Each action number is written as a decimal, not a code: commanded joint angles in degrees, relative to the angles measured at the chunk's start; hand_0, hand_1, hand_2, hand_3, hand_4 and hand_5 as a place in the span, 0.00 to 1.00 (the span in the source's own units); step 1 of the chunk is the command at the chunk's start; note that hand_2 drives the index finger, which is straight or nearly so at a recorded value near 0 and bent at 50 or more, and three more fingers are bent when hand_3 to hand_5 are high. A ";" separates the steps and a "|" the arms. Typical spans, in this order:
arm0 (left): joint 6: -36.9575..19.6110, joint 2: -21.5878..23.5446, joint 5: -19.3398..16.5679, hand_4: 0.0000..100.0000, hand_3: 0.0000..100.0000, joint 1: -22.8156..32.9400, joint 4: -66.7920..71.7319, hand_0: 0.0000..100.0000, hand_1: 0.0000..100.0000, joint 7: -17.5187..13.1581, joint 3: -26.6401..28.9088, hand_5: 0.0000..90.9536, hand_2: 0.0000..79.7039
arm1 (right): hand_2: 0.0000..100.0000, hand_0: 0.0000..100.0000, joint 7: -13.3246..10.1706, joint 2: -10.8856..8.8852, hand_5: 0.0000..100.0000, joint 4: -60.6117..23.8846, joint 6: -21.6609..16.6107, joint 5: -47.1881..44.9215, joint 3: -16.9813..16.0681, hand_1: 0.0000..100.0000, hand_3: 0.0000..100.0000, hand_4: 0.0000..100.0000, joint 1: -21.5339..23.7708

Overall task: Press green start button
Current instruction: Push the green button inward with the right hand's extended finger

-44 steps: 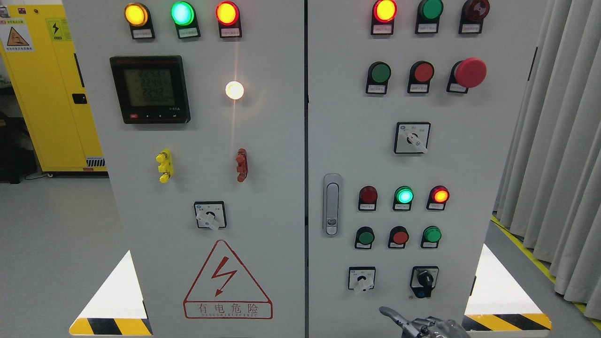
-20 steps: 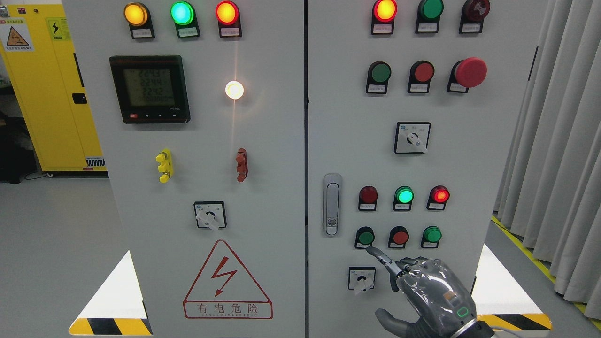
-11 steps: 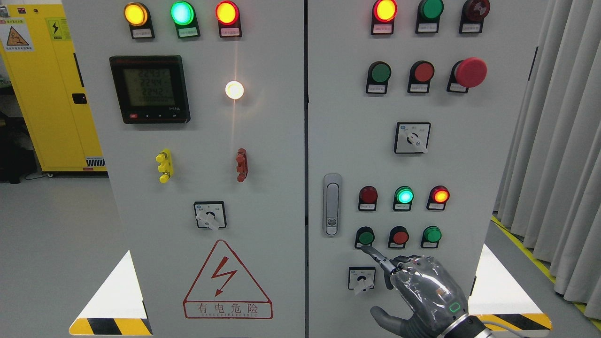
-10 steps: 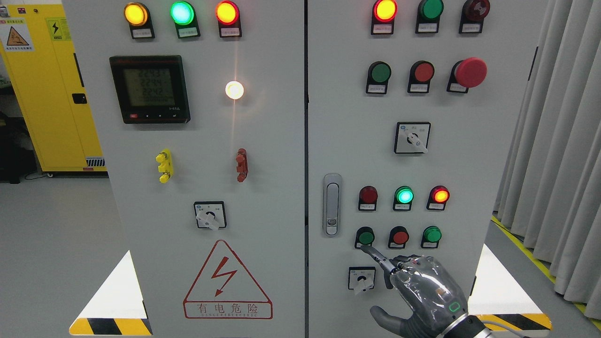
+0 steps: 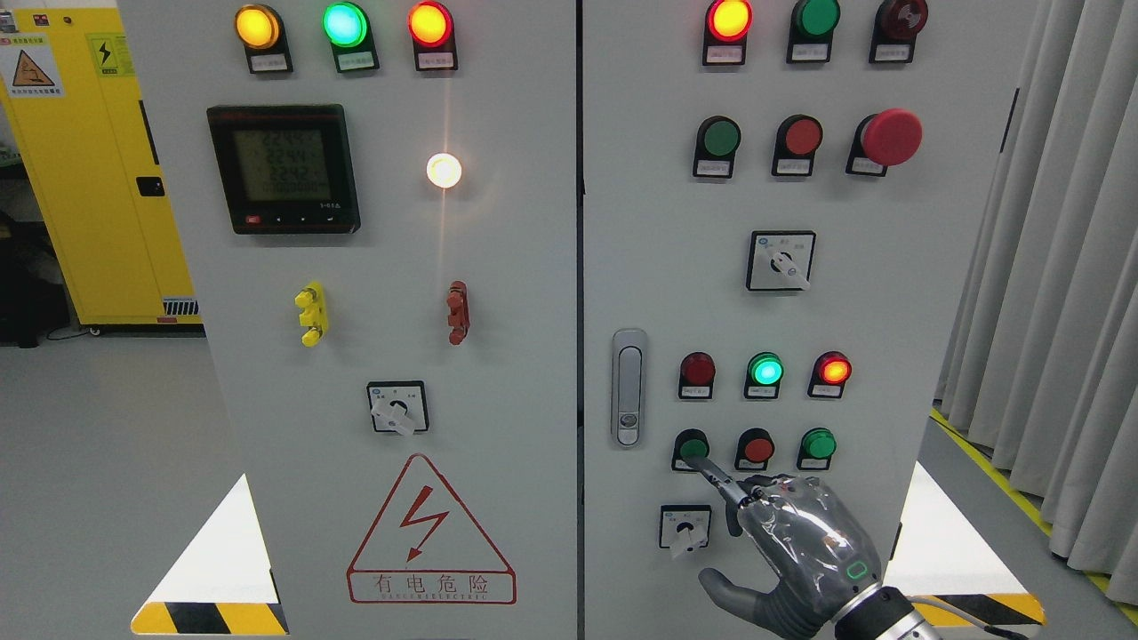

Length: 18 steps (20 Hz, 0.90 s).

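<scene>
While the right hand (image 5: 805,547) reaches up from the lower right of the head view, its index finger (image 5: 716,474) is stretched straight out and the other fingers are curled in toward the palm, the thumb hanging loose below; it holds nothing. Fingertip sits at the lower edge of the green start button (image 5: 692,447), touching or very nearly so; contact cannot be confirmed from this angle. That button is the leftmost of a row of three on the cabinet's right door (image 5: 889,293), low down, with a red button (image 5: 757,448) just beside it and a second green button (image 5: 818,443) further right. Door latch (image 5: 629,387) stands to the left, a small rotary switch (image 5: 685,529) just below the finger. Left hand not visible.

Judgement on the press: tip appears low on the cap, so nudge it up toward the centre before pushing. Push straight into the panel, not along it, or the finger may slide off the rim. Keep the curled knuckles off the rotary switch and well away from the red button.
</scene>
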 commanded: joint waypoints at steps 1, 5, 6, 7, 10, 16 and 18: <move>0.00 0.00 0.00 0.00 0.00 -1.40 -1.58 0.12 0.56 -0.05 -0.02 0.00 0.00 | 0.00 0.24 0.07 0.00 0.68 1.44 0.04 -0.11 -0.75 0.72 0.69 0.71 -0.25; 0.00 0.00 0.00 0.00 0.00 -1.40 -1.58 0.12 0.56 -0.05 0.07 0.00 0.00 | 0.00 0.24 0.16 0.00 0.68 1.79 0.12 -0.20 -0.93 0.72 0.69 0.71 -1.04; 0.00 0.00 0.00 0.00 0.00 -1.40 -1.58 0.12 0.56 -0.05 -0.02 0.00 0.00 | 0.00 0.24 0.16 0.00 0.68 1.79 0.13 -0.20 -1.02 0.72 0.69 0.71 -1.13; 0.00 0.00 0.00 0.00 0.00 -1.40 -1.58 0.12 0.56 -0.05 -0.02 0.00 0.00 | 0.00 0.24 0.16 0.00 0.68 1.71 0.13 -0.20 -1.02 0.72 0.69 0.71 -1.13; 0.00 0.00 0.00 0.00 0.00 -1.32 -1.58 0.12 0.56 -0.05 -0.02 0.00 0.00 | 0.00 0.25 0.07 0.00 0.68 1.71 0.13 -0.20 -1.10 0.72 0.69 0.71 -1.13; 0.00 0.00 0.00 0.00 0.00 -1.40 -1.58 0.12 0.56 -0.05 -0.02 0.00 0.00 | 0.00 0.25 0.16 -0.09 0.68 1.71 1.44 -0.38 -1.37 0.72 0.69 0.71 -1.13; 0.00 0.00 0.00 0.00 0.00 -1.40 -1.58 0.12 0.56 -0.05 -0.02 0.00 0.00 | 0.00 0.25 0.16 -0.09 0.68 1.79 1.44 -0.38 -1.37 0.72 0.69 0.71 -1.30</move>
